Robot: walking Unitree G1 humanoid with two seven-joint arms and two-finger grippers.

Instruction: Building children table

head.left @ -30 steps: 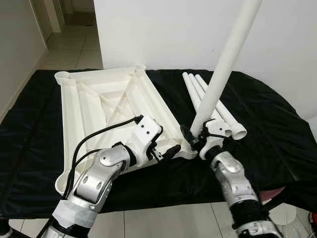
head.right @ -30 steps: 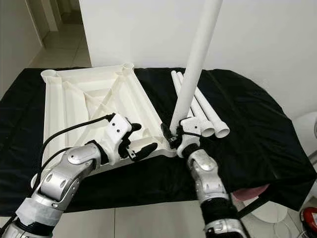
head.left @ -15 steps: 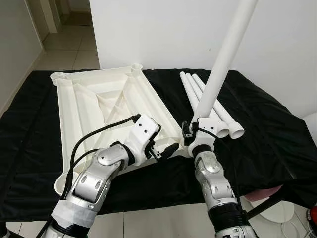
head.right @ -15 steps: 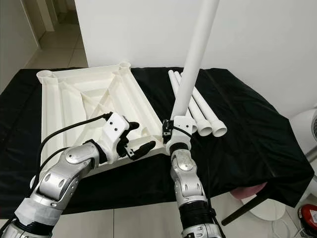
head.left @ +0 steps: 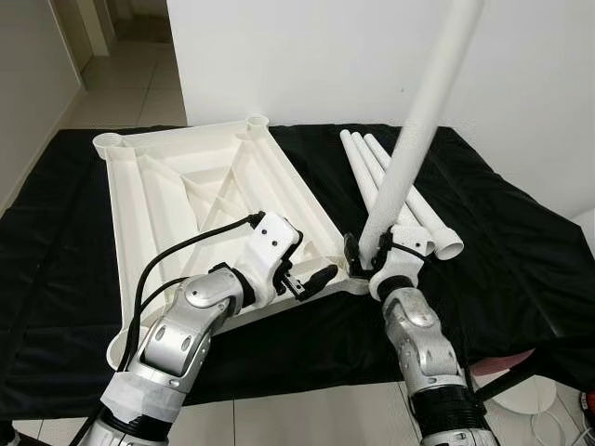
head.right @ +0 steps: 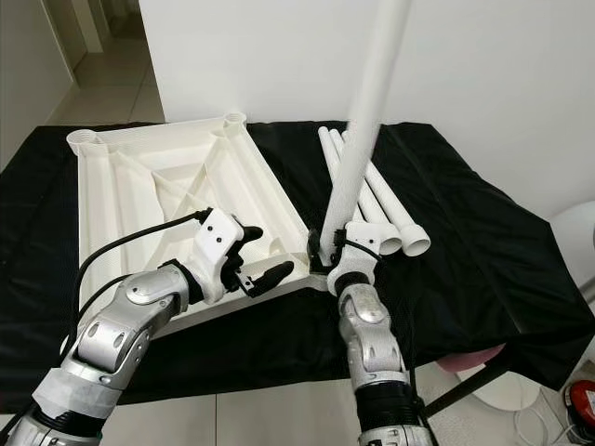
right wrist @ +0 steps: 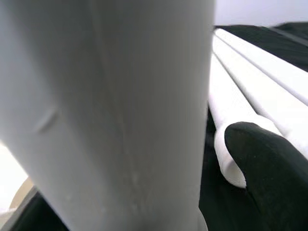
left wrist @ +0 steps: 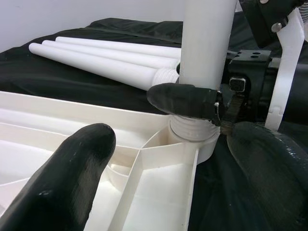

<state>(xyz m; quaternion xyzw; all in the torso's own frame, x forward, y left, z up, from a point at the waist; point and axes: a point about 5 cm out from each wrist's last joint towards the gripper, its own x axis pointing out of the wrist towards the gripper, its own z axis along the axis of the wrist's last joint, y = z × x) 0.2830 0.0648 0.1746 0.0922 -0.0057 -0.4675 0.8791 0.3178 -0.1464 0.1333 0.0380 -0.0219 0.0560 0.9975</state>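
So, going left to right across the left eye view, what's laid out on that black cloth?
White tabletop → left claw → upright leg between the right claw's open fingers → three spare legs lying flat.

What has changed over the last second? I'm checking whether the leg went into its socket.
The right tool, open around the upright leg, swung its base left, then back right, at the tabletop's near corner socket. The left tool stayed open by that corner; three spare legs stayed on the black cloth.
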